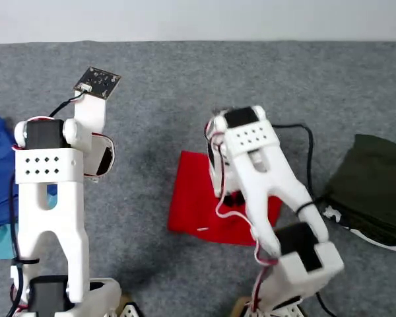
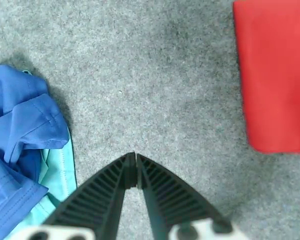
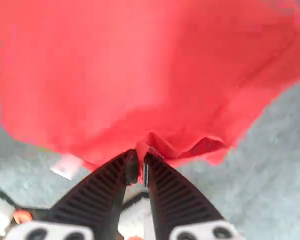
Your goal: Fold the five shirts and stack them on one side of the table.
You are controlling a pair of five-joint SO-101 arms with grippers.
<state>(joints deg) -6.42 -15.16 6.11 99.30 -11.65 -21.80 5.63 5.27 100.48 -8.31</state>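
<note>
While the right hand [image 3: 140,167] is clamping on a small bunch at the edge of the red shirt [image 3: 140,75], the grip is looking thin. Only a pinch of cloth is sitting between the closed fingers, so a quick pull is likely to let it slip out. The shirt is lying mid-counter under the right arm, and nothing is pinning its far side. A drag could therefore slide the whole garment across the grey counter [image 1: 158,86] instead of folding it, or leave the fold crooked. The left hand [image 2: 135,170] is hovering over bare counter with its fingers together and holding nothing, between the red shirt and the blue shirt [image 2: 25,125]. It is giving no help from there.

Counting what is showing:
- Two arms, each with one hand.
- One red shirt, and one blue shirt lying crumpled on one teal shirt [image 2: 57,170] at the left edge.
- One dark green shirt [image 1: 373,188] at the right.

That is making four shirts. A pale strip [image 1: 373,239] is peeking out beside the dark one, and I cannot tell whether it is a fifth.
</note>
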